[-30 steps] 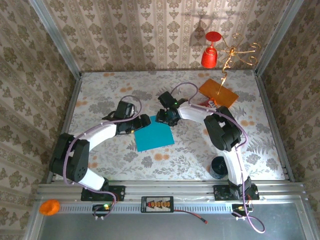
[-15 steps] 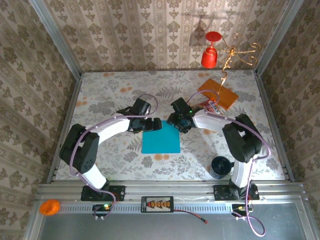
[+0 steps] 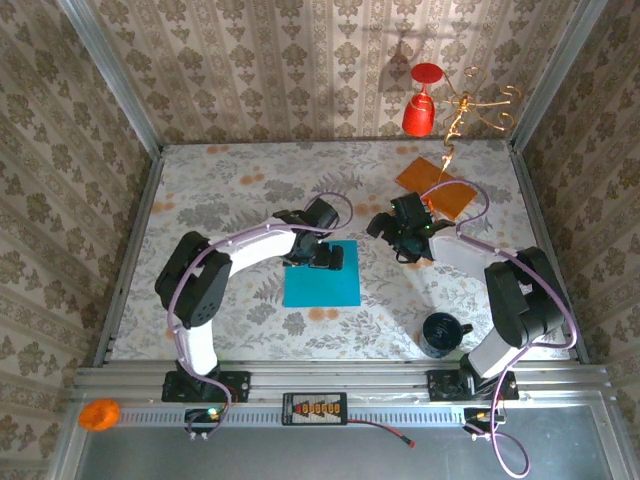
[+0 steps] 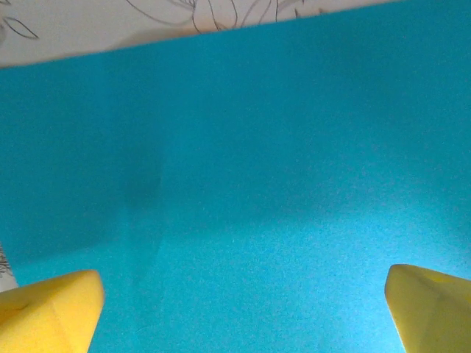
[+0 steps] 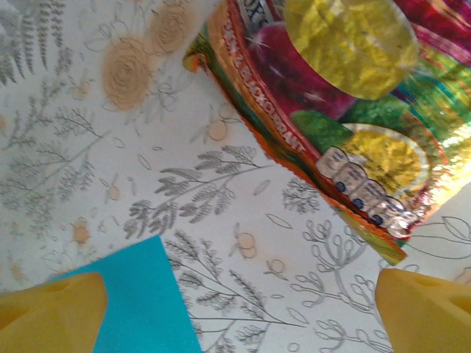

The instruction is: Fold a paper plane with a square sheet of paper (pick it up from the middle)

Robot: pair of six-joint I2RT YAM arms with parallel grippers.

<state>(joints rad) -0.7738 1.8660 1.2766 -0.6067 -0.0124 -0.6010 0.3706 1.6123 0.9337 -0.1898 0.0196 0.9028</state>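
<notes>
Paper [image 3: 320, 285] is lying flat on the flowery table [image 3: 215, 200], near the middle and a little toward the robot. It is one teal-blue square, and it is not looking like a plane yet. In the left wrist view a faint line may be running down the paper, but the picture is too soft to be sure.

The left gripper [image 4: 239, 316] is hanging right over the far part of the paper. Its two yellow fingertips [image 4: 48, 309] are standing wide apart, one at each side of the view, and nothing is sitting between them but the paper below. It is holding nothing.

The right gripper [image 5: 239, 312] is hanging over bare table, just beside the paper's far right corner. Its fingers [image 5: 51, 309] are standing wide apart too, and it is holding nothing. A shiny red-and-yellow snack packet [image 5: 346, 103] is lying just past it, apart from the paper. An orange card [image 3: 437, 188] is lying farther back, next to the packet. A black cup [image 3: 440, 333] is sitting at the front right of the table, well away from the paper.
</notes>
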